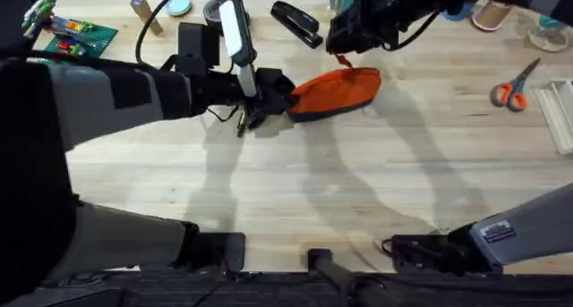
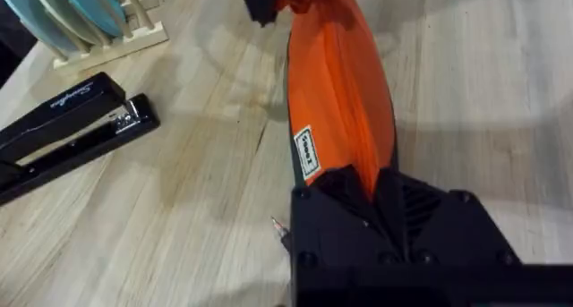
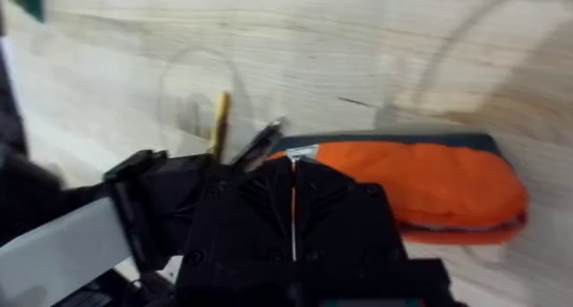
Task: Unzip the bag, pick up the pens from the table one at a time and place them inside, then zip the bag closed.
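you have wide bare table [image 1: 295,195] on the near side of the bag [image 1: 336,92], free for a pass. behind it the stapler [image 1: 295,23] lies close. the left gripper [image 1: 269,94] blocks the bag's left end, with the pens [image 1: 243,121] just beside it, and the right gripper [image 1: 347,40] crowds the far right end. the scissors [image 1: 515,85] lie well apart on the right.

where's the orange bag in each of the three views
overhead: the bag lies upper middle on the table, between the two arms.
left wrist: the bag runs from the top edge down the middle to the black jaws.
right wrist: the bag lies right of centre, behind the black jaws.
shared landmark: the bag's white label, also at.
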